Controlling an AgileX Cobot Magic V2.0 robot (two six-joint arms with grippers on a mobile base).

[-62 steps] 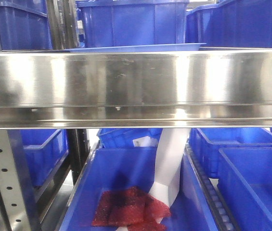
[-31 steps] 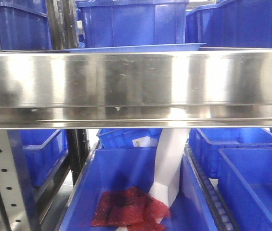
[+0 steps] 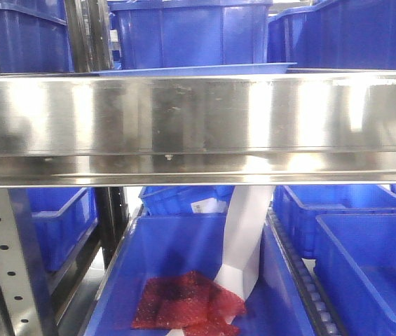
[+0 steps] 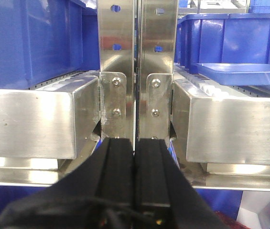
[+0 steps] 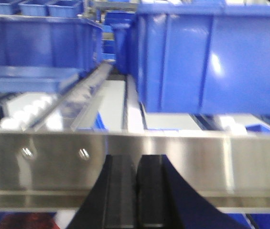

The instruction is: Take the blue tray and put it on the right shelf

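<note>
Both pairs of jaws are pressed together with nothing between them. The left gripper [image 4: 135, 143] sits low, its tips just below and in front of the paired perforated uprights [image 4: 137, 71] where two shelf lips meet. The right gripper [image 5: 135, 164] is likewise closed and empty, its tips just under the broad steel lip of the right shelf [image 5: 135, 157].

Up and to the right of the left jaws, beyond the lip, the blue tray [image 4: 242, 73] rests on the roller track, its rim seen edge-on; in the front view it shows only as a thin pale-blue line [image 3: 198, 69] above the steel, with deep blue bins [image 3: 187, 31] behind it. Seen from the right jaws it lies up and to the left [image 5: 27, 76], with a large blue bin [image 5: 211, 52] ahead and to the right.

Judging from this, the tray is not yet held. The main risk is height: both grippers are below the lip, so a straight reach would hit steel. Closed jaws would only push the glossy rim along the rollers. The left jaws, so near the uprights, could catch when rising. The blurred right wrist view makes the clearance hard to judge
</note>
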